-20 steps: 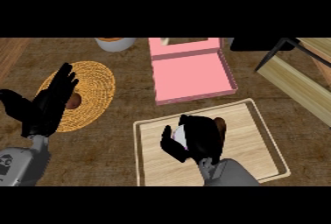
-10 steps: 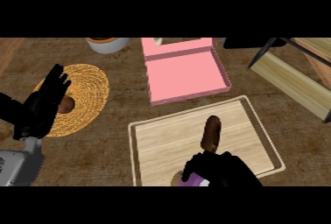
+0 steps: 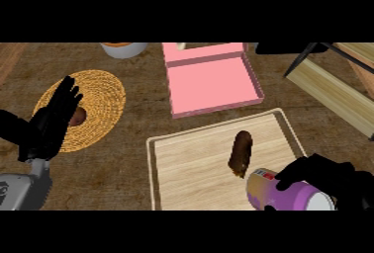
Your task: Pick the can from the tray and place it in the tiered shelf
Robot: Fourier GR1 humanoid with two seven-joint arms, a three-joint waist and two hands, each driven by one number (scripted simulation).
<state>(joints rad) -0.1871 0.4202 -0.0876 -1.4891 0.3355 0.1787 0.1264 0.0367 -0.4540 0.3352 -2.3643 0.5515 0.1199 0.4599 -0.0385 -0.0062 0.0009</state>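
**Can gripped above the tray's corner**

The purple can (image 3: 281, 195) is held tilted above the 5 o'clock corner of the wooden tray (image 3: 190, 158), with the right robot hand (image 3: 325, 175) curling its fingers round it. A brown oblong item (image 3: 240, 153) is lying at the can's 11 o'clock. The tiered shelf (image 3: 329, 94) is standing at 2 o'clock. The left robot hand (image 3: 55, 118) is hovering, fingers spread, over a woven mat (image 3: 102, 94) at 9 o'clock.

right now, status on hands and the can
Right hand shut on can above tray corner. Left hand open over woven mat. Brown item beside can, shelf far right.
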